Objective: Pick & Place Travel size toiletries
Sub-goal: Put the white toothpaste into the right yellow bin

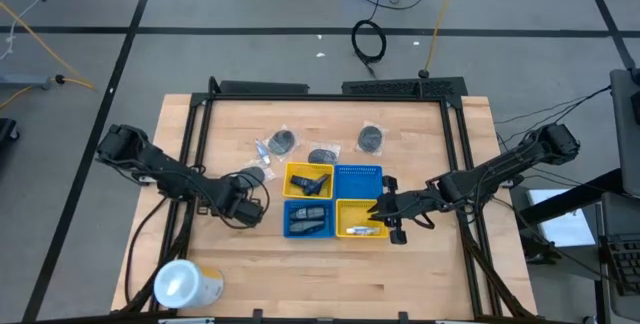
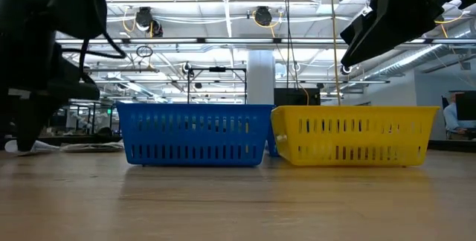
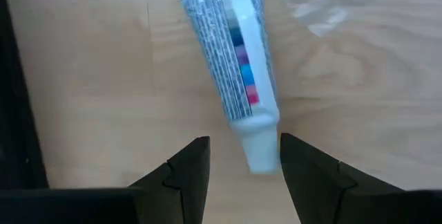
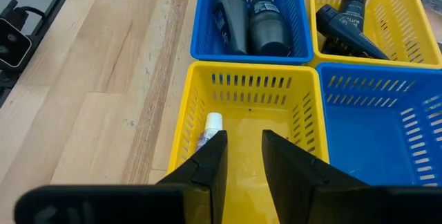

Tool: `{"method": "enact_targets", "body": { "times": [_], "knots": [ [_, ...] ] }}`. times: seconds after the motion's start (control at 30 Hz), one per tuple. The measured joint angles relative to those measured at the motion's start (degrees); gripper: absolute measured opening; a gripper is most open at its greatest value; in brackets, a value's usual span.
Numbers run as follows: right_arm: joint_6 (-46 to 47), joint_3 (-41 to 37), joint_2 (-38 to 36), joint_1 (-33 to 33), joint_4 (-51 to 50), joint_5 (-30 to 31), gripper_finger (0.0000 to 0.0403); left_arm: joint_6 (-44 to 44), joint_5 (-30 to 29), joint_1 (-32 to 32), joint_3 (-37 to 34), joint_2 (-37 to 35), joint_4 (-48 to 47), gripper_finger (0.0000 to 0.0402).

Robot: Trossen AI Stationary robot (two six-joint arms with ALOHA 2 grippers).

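In the left wrist view a white tube with coloured print lies flat on the table. Its white cap end reaches between the fingers of my open left gripper, which sits left of the trays. My right gripper is open and holds nothing, hovering over the near yellow tray, where another white tube lies. Dark bottles lie in the blue tray and the far yellow tray. Three dark round pieces in clear wrappers lie on the table beyond the trays. My left gripper comes at the tube from its cap end, with the fingers lying along the tube and one on each side of the cap. One finger stands right against the cap; I cannot tell whether it touches. The tube lies flat on the table.
Four square trays stand together mid-table; the far blue one holds nothing. A large yellow cylinder with a white top lies near the table's near left corner. A dark frame runs around the tabletop. Bare wood lies along the near edge.
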Motion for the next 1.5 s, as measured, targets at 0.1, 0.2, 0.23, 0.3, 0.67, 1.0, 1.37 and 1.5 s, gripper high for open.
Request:
{"method": "enact_targets", "body": {
  "times": [0.1,0.2,0.23,0.3,0.67,1.0,1.37,1.5],
  "knots": [
    [0.0,0.0,0.0,0.0,0.0,0.0,0.0082,-0.5,-1.6,0.2,-1.9,0.0,1.7,0.0175],
    [0.0,0.0,0.0,0.0,0.0,0.0,0.0083,-0.5,-2.0,0.1,-3.2,-0.2,4.4,0.0175],
    [0.1,0.0,0.0,0.0,0.0,0.0,0.0084,-0.4,-2.4,0.1,-3.5,-0.2,5.0,0.0175],
    [0.2,0.0,0.0,0.0,0.0,0.0,0.0084,-0.3,-2.4,0.2,-3.9,-0.2,5.7,0.0174],
    [0.2,0.0,0.0,0.0,0.1,0.0,0.0082,4.0,-2.5,0.2,-3.9,-0.1,6.4,0.004],
    [0.0,0.0,0.0,0.0,0.1,0.0,0.0083,8.9,-1.2,0.1,-2.6,0.1,1.4,0.0041],
    [-0.2,0.0,0.0,0.0,0.5,0.2,0.0084,20.6,-14.6,-1.5,11.5,0.2,-11.4,0.0041],
    [-1.9,0.0,0.0,0.0,2.4,0.2,0.0084,28.5,-25.6,-3.1,18.3,0.1,-7.5,0.0041]
  ]
}}
